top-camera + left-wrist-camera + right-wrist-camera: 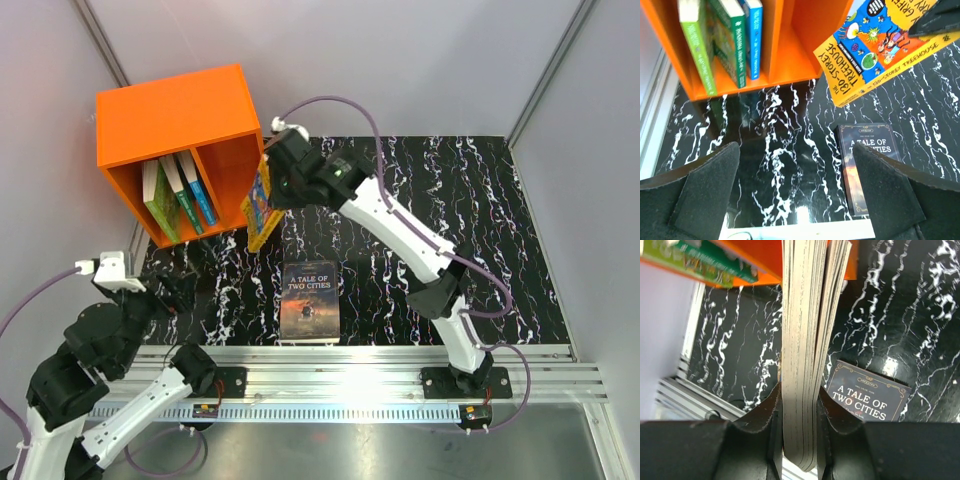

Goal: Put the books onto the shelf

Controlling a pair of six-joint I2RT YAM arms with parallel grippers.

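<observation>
**Right arm holding a yellow paperback at the shelf's front corner**

The right gripper (799, 415) is clamping a thin yellow-and-orange illustrated paperback (258, 206) between its two black fingers. The book's grey page edges are running straight up between the jaws in the right wrist view. The book is hanging in the air, tilted, just beside the right front corner of the bright orange plastic box-shaped shelf (170, 108). Whether it is touching the orange wall cannot be told. Its spine is facing the left wrist camera and showing the words "130-Storey Treehouse".

The shelf is sitting at the far left of the black white-veined marble-pattern table (460, 200), with its opening turned toward the arms. Three thin paperbacks are leaning together in its left compartment: a light green one (695, 45) on the outside, a darker green one (729, 42) in the middle and a blue one (754, 35) against the central divider.

A dark-covered paperback titled "A Tale of Two Cities" (308, 300) is lying flat, face up, on the table near its front edge, well apart from the shelf.

The left gripper (800, 195) is hovering high over the near left of the table, its padded fingers (710, 192) spread wide and gripping nothing.
</observation>
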